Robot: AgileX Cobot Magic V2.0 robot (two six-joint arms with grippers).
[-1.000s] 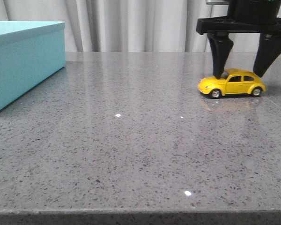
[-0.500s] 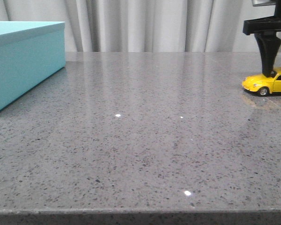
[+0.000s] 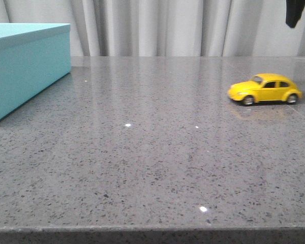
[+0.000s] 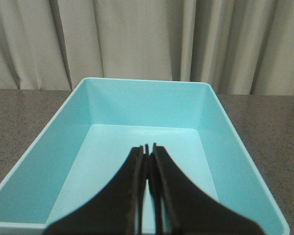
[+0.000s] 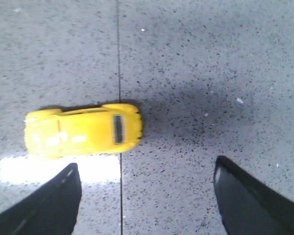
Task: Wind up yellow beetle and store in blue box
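Observation:
The yellow beetle (image 3: 265,89) stands on its wheels at the right of the grey table, nose to the left, with nothing touching it. High above it, only one finger (image 3: 295,12) of my right gripper shows at the top edge of the front view. From the right wrist, the beetle (image 5: 83,129) lies beyond my right gripper (image 5: 147,164), which is open wide with bare table between its fingers. The blue box (image 3: 25,66) sits at the far left. My left gripper (image 4: 148,146) is held level, shut and empty, in front of the lidless box (image 4: 220,122), whose inside holds nothing.
The speckled grey table (image 3: 142,162) runs to a front edge near the bottom of the front view. A thin dark seam (image 5: 119,58) crosses it under the beetle's rear. Pale curtains (image 3: 157,25) hang behind.
My right gripper stood low around the beetle and moved it right. It has now lifted off, and the beetle sits free, further left than half a second ago.

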